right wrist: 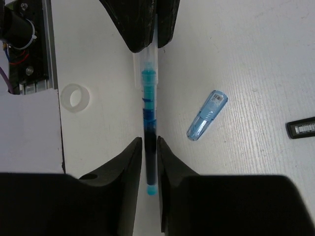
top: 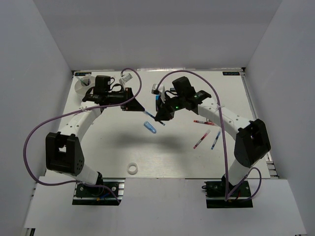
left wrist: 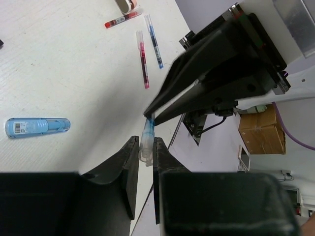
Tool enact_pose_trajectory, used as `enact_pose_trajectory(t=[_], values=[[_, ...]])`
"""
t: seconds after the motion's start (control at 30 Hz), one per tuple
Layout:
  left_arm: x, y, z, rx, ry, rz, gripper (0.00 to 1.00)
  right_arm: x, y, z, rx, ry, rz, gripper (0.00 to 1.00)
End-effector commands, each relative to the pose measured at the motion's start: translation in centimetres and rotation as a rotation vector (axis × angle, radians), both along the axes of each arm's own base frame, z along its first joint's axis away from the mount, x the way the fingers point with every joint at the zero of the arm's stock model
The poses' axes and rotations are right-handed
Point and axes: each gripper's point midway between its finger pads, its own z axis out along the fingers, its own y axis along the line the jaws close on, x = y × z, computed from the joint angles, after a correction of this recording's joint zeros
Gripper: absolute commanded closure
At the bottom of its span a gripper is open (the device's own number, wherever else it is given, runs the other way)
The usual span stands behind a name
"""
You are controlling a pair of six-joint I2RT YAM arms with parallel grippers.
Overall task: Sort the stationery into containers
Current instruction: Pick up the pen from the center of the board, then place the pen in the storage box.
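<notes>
A teal pen (top: pixel 150 114) hangs in the air above the middle of the table, between my two grippers. My left gripper (top: pixel 143 109) is shut on its clear cap end (left wrist: pixel 146 142). My right gripper (top: pixel 158 118) is opening around its dark barrel (right wrist: pixel 149 98) near the teal tip. The two grippers point at each other, fingertips about half a pen's length apart. The white round tub (top: pixel 84 84) stands at the far left, behind the left arm. A translucent blue tube (top: pixel 150 127) lies on the table just under the pen, also in the right wrist view (right wrist: pixel 206 115).
A white tape ring (top: pixel 132 168) lies near the front edge. Two red pens (top: pixel 203 121) (top: pixel 201 139) and a blue pen (top: pixel 215 139) lie at the right by the right arm. A black marker end (right wrist: pixel 301 128) shows at the right wrist view's edge.
</notes>
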Motion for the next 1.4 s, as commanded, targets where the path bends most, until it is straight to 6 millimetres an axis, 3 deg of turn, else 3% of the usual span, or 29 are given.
enact_pose_trajectory(t=[0.0,0.07,0.13,0.2,0.33,0.37,0.4,0.43,0.47,0.5,0.53,0.6,0.63,0.7,0.73,0.8,0.83,0.87,0.93,1.07,1.37], values=[[-0.9,0.0,1.2,-0.001,-0.034,0.004,1.0,0.4,0.9,3.1,0.072,-0.05,0.012,0.73],[-0.4,0.9,1.5,0.018,-0.039,0.063,1.0,0.5,0.5,3.2,0.071,-0.052,-0.008,0.56],[-0.1,1.7,1.6,0.054,-0.059,0.108,1.0,0.5,0.0,3.4,0.067,-0.068,-0.012,0.49],[1.4,3.8,1.8,0.133,-0.085,0.221,1.0,0.9,-0.8,4.2,0.07,-0.112,-0.028,0.36],[4.7,8.3,3.0,0.276,-0.17,0.413,1.0,2.7,-2.1,5.7,0.06,-0.145,-0.077,0.32],[6.2,10.7,3.0,0.352,-0.189,0.519,1.0,3.2,-2.7,5.6,0.051,-0.13,-0.097,0.32],[7.3,12.2,4.6,0.389,-0.223,0.586,1.0,3.5,-3.0,5.9,0.052,-0.123,-0.107,0.32],[8.5,13.5,4.6,0.43,-0.228,0.633,1.0,4.1,-3.7,5.8,0.052,-0.111,-0.127,0.32],[9.4,14.9,5.1,0.468,-0.242,0.687,1.0,4.2,-4.0,5.7,0.049,-0.101,-0.131,0.32],[10.4,18.0,5.0,0.563,-0.235,0.8,1.0,4.2,-4.3,5.4,0.043,-0.09,-0.137,0.33],[11.9,19.5,6.3,0.612,-0.263,0.841,1.0,4.5,-4.9,4.8,0.035,-0.076,-0.153,0.33],[12.9,22.9,6.3,0.716,-0.218,0.928,1.0,4.4,-5.3,4.2,0.025,-0.071,-0.157,0.33],[13.7,24.1,8.3,0.73,-0.255,0.965,1.0,4.5,-5.9,3.6,0.012,-0.066,-0.166,0.33],[14.8,26.2,7.7,0.778,-0.226,1.008,1.0,4.7,-6.4,3.1,0.004,-0.065,-0.177,0.34],[15.4,26.5,9.4,0.779,-0.268,1.025,1.0,4.7,-6.5,2.7,0.0,-0.063,-0.178,0.34],[16.6,27.2,9.5,0.792,-0.275,1.031,1.0,5.0,-6.7,2.3,-0.001,-0.054,-0.185,0.34],[16.9,28.9,10.6,0.828,-0.299,1.088,1.0,5.0,-6.7,2.3,0.0,-0.043,-0.186,0.34],[17.5,29.1,9.8,0.843,-0.282,1.082,1.0,5.0,-6.8,2.2,0.001,-0.029,-0.193,0.35],[18.0,30.7,10.1,0.863,-0.285,1.116,1.0,5.0,-6.7,2.2,0.007,-0.021,-0.193,0.35],[19.0,32.1,7.9,0.893,-0.237,1.123,1.0,5.2,-7.0,2.1,0.007,-0.012,-0.208,0.35],[20.0,33.6,7.1,0.95,-0.264,1.131,1.0,5.1,-7.7,1.7,0.016,0.023,-0.229,0.36]])
